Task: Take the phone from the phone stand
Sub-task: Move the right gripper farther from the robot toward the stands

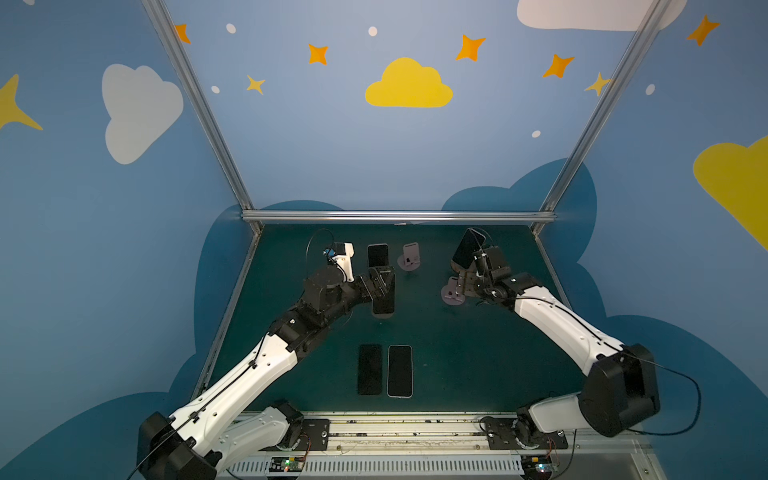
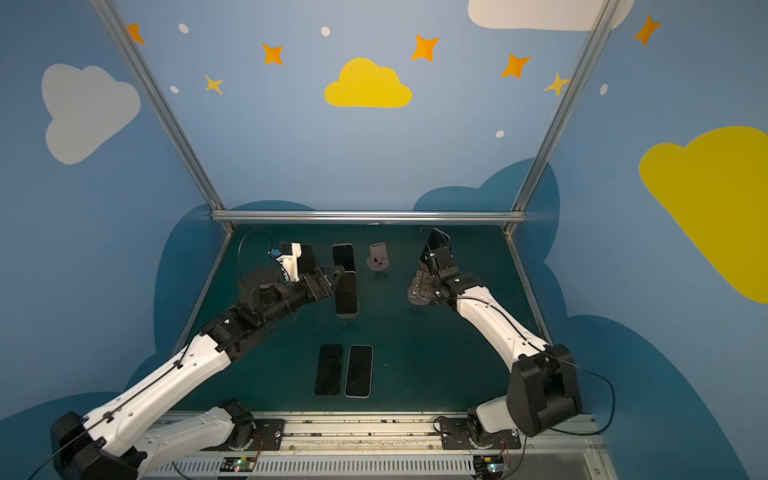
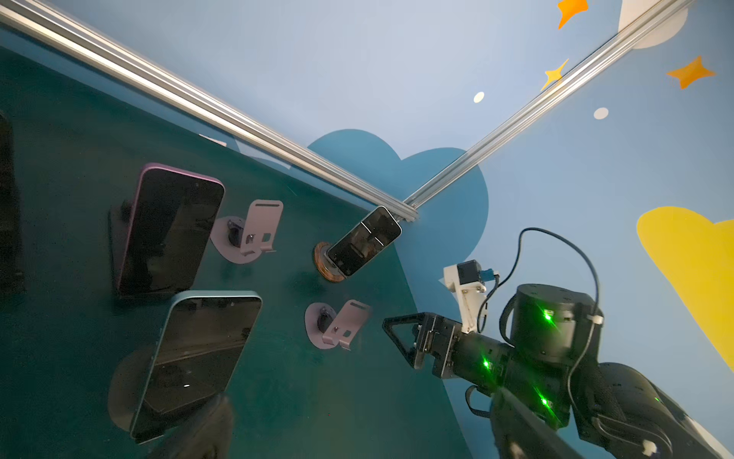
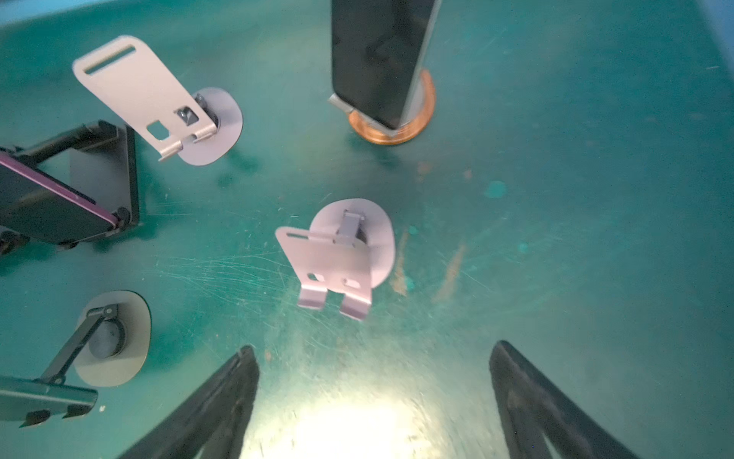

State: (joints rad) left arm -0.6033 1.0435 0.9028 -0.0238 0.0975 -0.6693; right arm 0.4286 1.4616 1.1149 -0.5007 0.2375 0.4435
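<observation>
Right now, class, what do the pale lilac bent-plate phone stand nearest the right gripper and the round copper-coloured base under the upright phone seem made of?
Lilac stand: probably thin sheet metal, matte coated; crisp folds, punched slots. Copper-coloured base: looks like metal, sheen on rim; could be coated plastic.

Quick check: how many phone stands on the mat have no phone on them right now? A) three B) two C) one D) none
B: the near lilac stand and the far lilac stand are both bare, while the purple phone, the teal phone and the silver phone each sit on one of the other stands.
</observation>
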